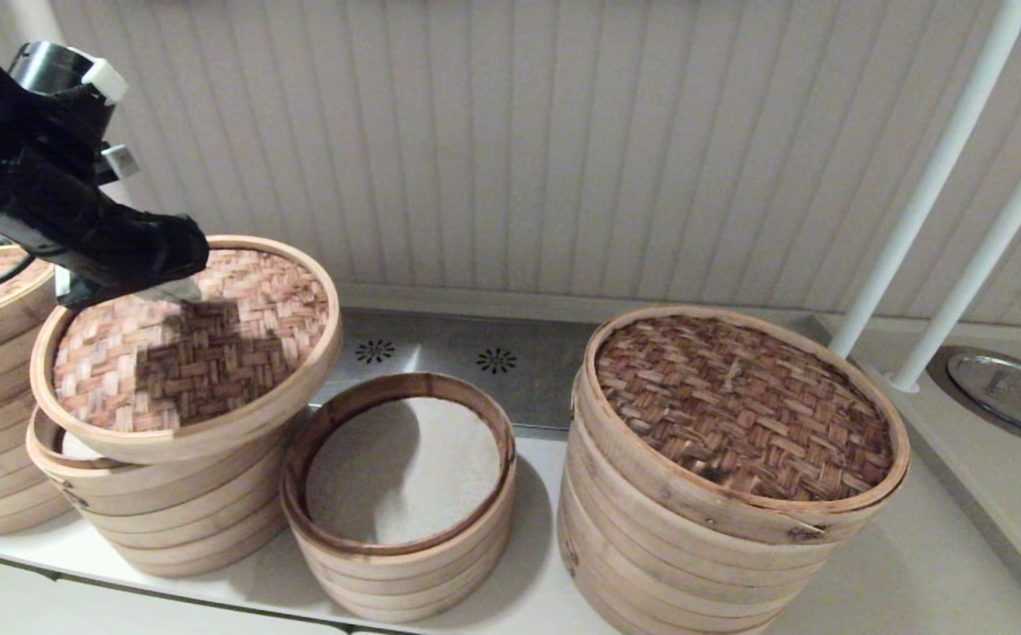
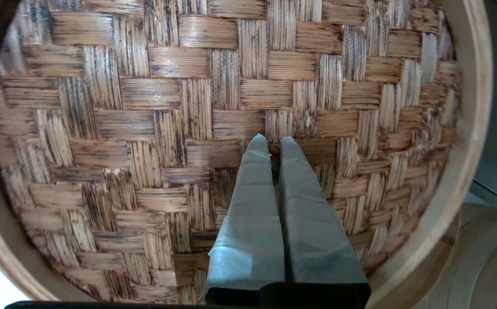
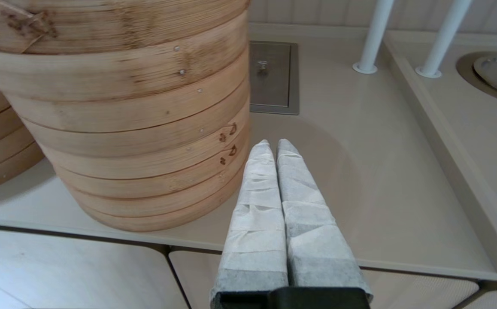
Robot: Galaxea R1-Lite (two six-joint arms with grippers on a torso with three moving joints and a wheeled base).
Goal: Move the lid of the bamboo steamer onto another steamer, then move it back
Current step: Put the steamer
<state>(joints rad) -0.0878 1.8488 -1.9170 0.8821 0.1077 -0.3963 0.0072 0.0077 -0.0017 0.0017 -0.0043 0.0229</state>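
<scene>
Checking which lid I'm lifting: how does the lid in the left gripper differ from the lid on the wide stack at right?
The bamboo steamer lid is smaller, with a lighter pinkish-tan weave; the large lid is wider with a darker brown weave. The bamboo steamer lid is tilted, raised off its stack by the left gripper; the large lid sits flat on its stack. Both are round, woven, pale-rimmed.

The left gripper (image 1: 177, 291) holds the bamboo steamer lid (image 1: 189, 348) tilted above a pale stack (image 1: 167, 511).
</scene>
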